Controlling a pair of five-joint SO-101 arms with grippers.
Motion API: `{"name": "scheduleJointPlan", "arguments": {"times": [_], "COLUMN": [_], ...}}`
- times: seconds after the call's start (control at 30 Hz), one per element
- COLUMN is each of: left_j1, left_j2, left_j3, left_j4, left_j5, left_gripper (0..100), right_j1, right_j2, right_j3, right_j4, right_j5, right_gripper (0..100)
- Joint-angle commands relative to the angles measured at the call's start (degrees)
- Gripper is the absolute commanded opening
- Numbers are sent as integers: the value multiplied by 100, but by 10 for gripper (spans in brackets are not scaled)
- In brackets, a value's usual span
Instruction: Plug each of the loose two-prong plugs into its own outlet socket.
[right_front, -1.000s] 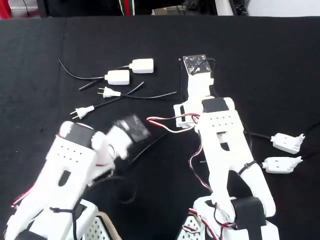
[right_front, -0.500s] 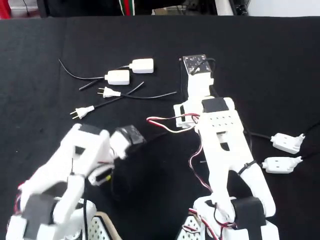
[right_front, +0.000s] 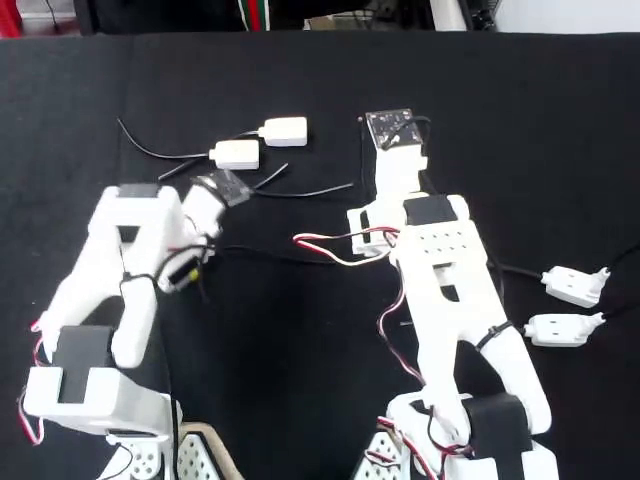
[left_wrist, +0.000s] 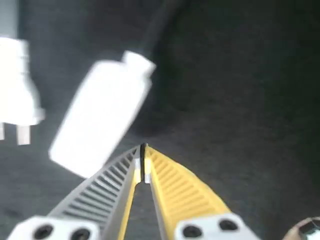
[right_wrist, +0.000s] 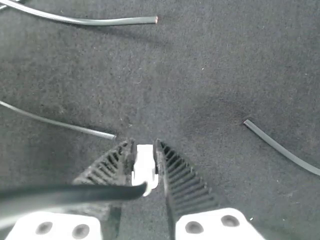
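Note:
Two white outlet sockets lie at the back left, one (right_front: 285, 130) farther than the other (right_front: 237, 153). My left gripper (right_front: 224, 184) hangs beside a third, nearer socket, shut (left_wrist: 142, 152) with nothing between its fingers. A white two-prong plug (left_wrist: 17, 100) lies beside that socket. My right gripper (right_wrist: 145, 147) is shut on a small white plug (right_wrist: 145, 167) whose black cord crosses in front of the fingers. The right arm (right_front: 400, 170) stands at the table's middle back.
Two more white sockets (right_front: 572, 285) (right_front: 560, 328) lie at the right edge on black cords. Loose black cord ends (right_wrist: 155, 20) (right_wrist: 112, 135) (right_wrist: 246, 122) lie on the black cloth around the right gripper. A thin cord (right_front: 310, 190) runs between the arms.
The left arm has swung from the near left up toward the back, and its gripper now covers the spot where the two loose plugs lay. The right arm has not moved.

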Motion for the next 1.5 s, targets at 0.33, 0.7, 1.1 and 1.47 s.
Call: {"name": "scheduleJointPlan", "arguments": {"times": [0.33, 0.7, 1.1, 1.47], "left_j1": [66, -92, -787, -101], "left_j2": [-1459, -3103, -1635, -615], "left_j3": [-127, 1490, 1209, 963], "left_j4": [571, -536, -1697, -1679], "left_j5": [2462, 6136, 7675, 6971], "left_gripper": [29, 311, 307, 87], "right_j1": [18, 18, 18, 18], "right_j2": [-189, -189, -189, -189], "right_j3": [-242, -242, -242, -242], "right_j4": [26, 26, 26, 35], "right_j5": [18, 18, 26, 26], "right_gripper": [11, 11, 11, 11]}}
